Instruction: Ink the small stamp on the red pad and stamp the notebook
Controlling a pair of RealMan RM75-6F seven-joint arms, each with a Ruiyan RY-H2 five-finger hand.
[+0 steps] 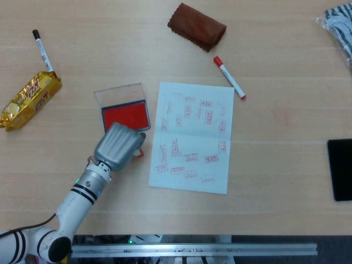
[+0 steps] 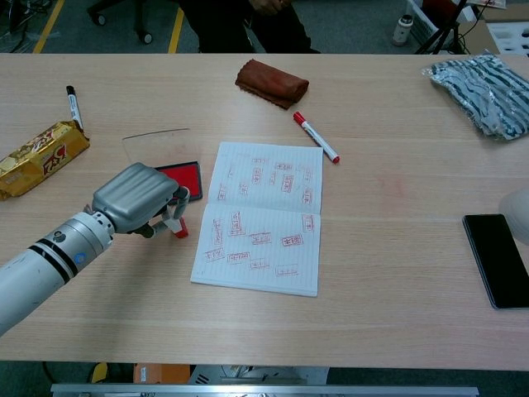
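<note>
My left hand (image 1: 116, 145) (image 2: 136, 197) lies just in front of the red ink pad (image 1: 125, 116) (image 2: 183, 176), whose clear lid (image 1: 118, 92) is swung back. Its fingers grip the small stamp (image 2: 176, 220), a white body with a red base (image 1: 139, 152), close to the table between the pad and the notebook. The open notebook (image 1: 192, 137) (image 2: 263, 215) lies right of the hand and carries several red stamp marks. Only a pale rounded part of my right hand (image 2: 517, 204) shows at the right edge of the chest view, with its fingers hidden.
A red marker (image 1: 229, 77) and a brown cloth (image 1: 197, 26) lie beyond the notebook. On the far left are a black marker (image 1: 42, 50) and a gold snack pack (image 1: 30, 99). A black phone (image 2: 496, 259) and a striped cloth (image 2: 485, 91) sit on the right.
</note>
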